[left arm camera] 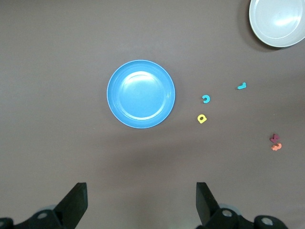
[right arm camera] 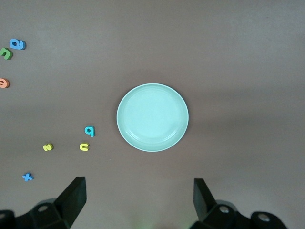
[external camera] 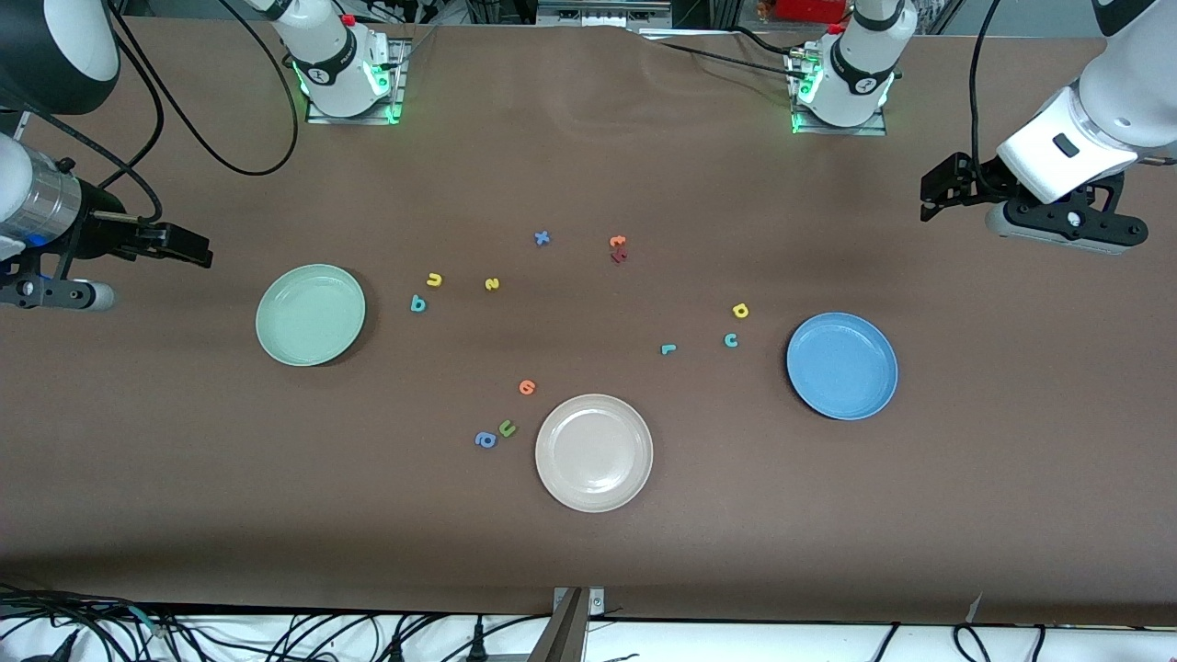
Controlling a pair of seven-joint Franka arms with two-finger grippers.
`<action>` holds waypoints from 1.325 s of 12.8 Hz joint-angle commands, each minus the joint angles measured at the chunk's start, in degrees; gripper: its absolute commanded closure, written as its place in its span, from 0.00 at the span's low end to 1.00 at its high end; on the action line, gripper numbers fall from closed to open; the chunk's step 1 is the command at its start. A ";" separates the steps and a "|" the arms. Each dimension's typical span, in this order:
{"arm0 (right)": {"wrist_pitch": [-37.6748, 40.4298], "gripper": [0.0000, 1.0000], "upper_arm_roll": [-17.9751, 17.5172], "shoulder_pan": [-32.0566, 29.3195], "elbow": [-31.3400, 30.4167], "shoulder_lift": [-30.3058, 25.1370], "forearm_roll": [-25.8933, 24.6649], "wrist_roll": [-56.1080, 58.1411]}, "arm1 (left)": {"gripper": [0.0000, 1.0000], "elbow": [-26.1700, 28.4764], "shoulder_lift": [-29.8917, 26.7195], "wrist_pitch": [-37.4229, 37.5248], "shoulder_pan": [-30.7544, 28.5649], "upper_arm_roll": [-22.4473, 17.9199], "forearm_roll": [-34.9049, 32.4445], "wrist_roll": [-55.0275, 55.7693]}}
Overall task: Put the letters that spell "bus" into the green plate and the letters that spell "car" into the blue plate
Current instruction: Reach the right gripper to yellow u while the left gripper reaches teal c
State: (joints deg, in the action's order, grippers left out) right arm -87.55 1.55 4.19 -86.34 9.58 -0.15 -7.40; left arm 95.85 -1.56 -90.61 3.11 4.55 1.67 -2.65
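Front view, bottom to top: the beige plate sits low in the frame's centre, with a blue "a" and an olive "u" just beside it and an orange letter a little higher; mid-frame toward the right arm's end lies the green plate, empty, and near it the teal "b", yellow "u" and yellow "s", all on the table; mid-frame toward the left arm's end lies the blue plate, empty, with the teal "c", yellow "a" and teal "r" near it, none touching; higher, a blue "x" and an orange letter touching a dark red one; the right gripper hangs at the frame's edge by the green plate, fingers spread wide, holding nothing; the left gripper hangs in the upper corner above the blue plate, also wide open and empty.
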 commanded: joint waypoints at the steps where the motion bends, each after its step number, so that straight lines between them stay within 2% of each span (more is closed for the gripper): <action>1: 0.10 0.01 -0.14 0.20 -0.05 -0.44 1.11 -0.24 | 0.00 -0.75 0.51 0.17 0.40 1.43 -1.49 0.45; 4: -0.08 0.01 -0.49 1.51 -0.05 -0.53 1.64 -2.34 | 0.00 -0.84 1.12 0.87 0.31 2.92 -1.49 0.54; 8: -0.95 0.01 -0.67 8.27 -0.23 1.31 1.55 -12.79 | 0.00 -0.75 1.47 1.66 0.40 3.80 -1.14 0.02; 13: -6.92 0.01 -0.76 15.22 -1.54 6.14 1.46 -25.61 | 0.00 -1.54 7.61 0.96 1.19 4.68 -0.52 0.37; 15: -11.56 0.01 -0.84 17.15 -6.44 6.15 1.55 -29.67 | 0.00 -2.50 11.83 0.17 2.50 4.77 -0.52 0.37; 17: -18.15 0.02 -1.54 17.78 -13.90 5.19 1.55 -31.97 | 0.00 -2.68 15.17 -5.95 5.22 4.68 -0.35 0.45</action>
State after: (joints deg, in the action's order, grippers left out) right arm -100.06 0.38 21.46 -92.73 17.11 0.80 -36.99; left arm 95.70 9.50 -93.45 5.58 9.33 1.68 -2.66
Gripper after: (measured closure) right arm 0.013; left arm 0.000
